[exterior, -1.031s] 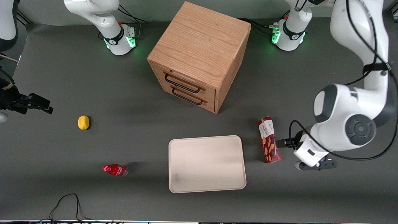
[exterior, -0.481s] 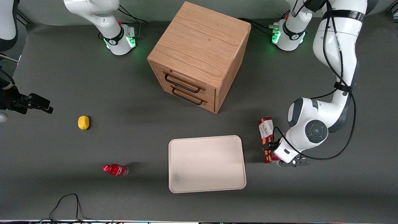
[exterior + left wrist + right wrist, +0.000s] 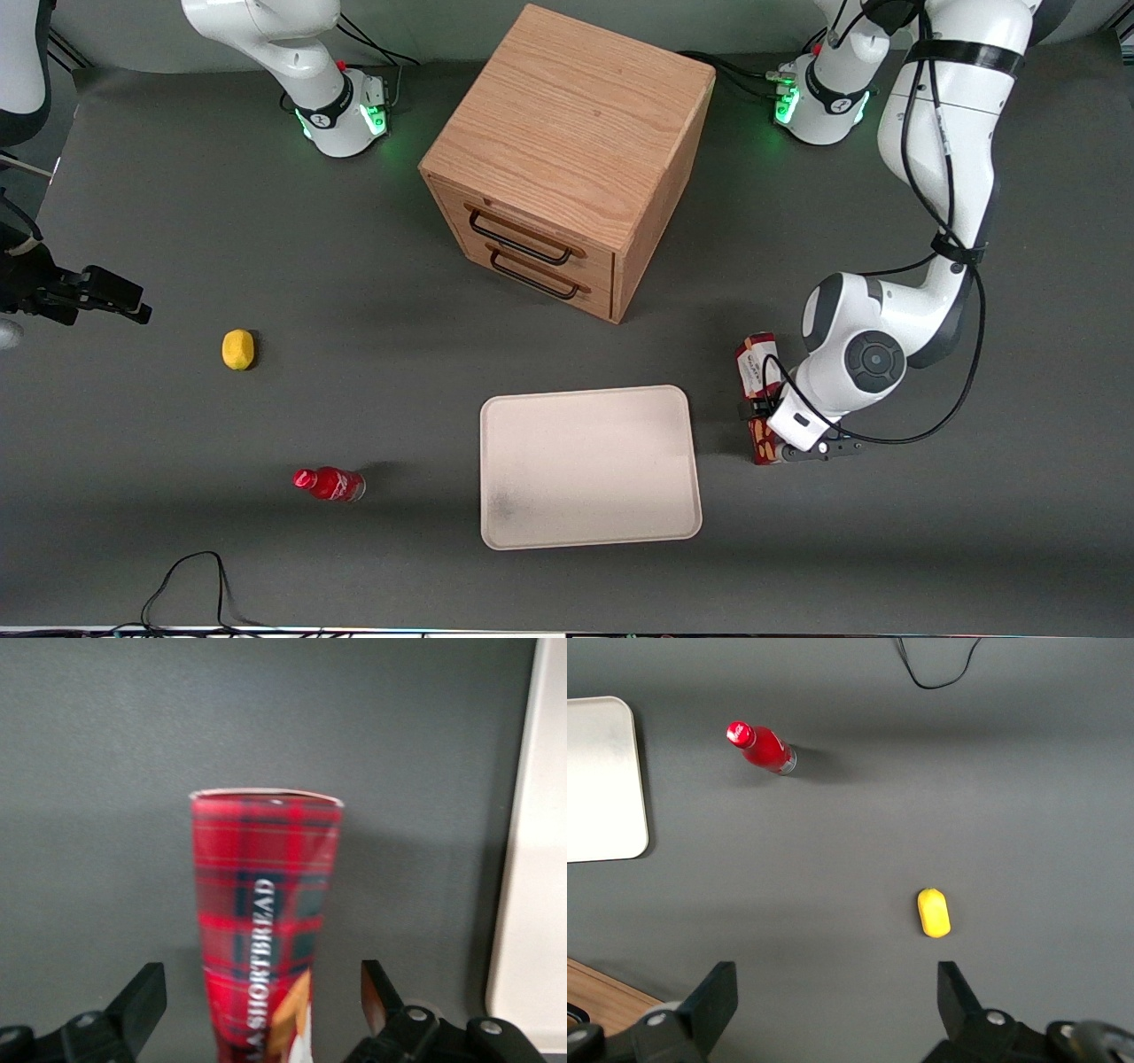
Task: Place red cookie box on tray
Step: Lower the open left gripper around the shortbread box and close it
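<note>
Dark grey matting covers my table (image 3: 177,221), where the gripper (image 3: 257,1010) straddles the red cookie box (image 3: 753,359) with fingers (image 3: 142,1001) spread wide, just beside the cream tray's (image 3: 585,470) working-arm edge.

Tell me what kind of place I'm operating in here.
Probably a robot lab test bench, not a home: a dark grey mat-covered table, arm bases bolted onto it, and staged props such as a small wooden drawer cabinet. The gripper is over the red cookie box, jaws open astride it, beside the tray.
</note>
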Tool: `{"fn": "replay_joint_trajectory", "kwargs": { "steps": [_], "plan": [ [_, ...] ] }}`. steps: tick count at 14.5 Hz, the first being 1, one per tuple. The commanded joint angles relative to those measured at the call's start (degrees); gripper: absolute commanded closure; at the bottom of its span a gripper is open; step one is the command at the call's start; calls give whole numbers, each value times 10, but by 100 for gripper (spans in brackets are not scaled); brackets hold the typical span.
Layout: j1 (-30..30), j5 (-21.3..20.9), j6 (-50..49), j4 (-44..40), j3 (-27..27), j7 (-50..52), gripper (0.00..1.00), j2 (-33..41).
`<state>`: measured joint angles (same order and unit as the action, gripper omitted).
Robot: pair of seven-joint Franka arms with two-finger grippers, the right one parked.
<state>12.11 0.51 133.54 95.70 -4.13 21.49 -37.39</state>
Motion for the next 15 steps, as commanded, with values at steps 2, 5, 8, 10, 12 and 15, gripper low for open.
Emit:
{"fn": "replay_joint_trajectory", "kwargs": {
  "steps": [2,5,8,10,12,15],
  "plan": [
    [6,-10,-1,23,6,18,10,23],
    [6,-10,-1,23,6,17,56,23],
    [7,-10,-1,23,6,33,100,23],
    [7,-10,-2,23,5,34,100,23],
    [6,-10,-2,23,6,33,100,23],
    [5,-10,-19,21,5,28,100,38]
  ]
}}
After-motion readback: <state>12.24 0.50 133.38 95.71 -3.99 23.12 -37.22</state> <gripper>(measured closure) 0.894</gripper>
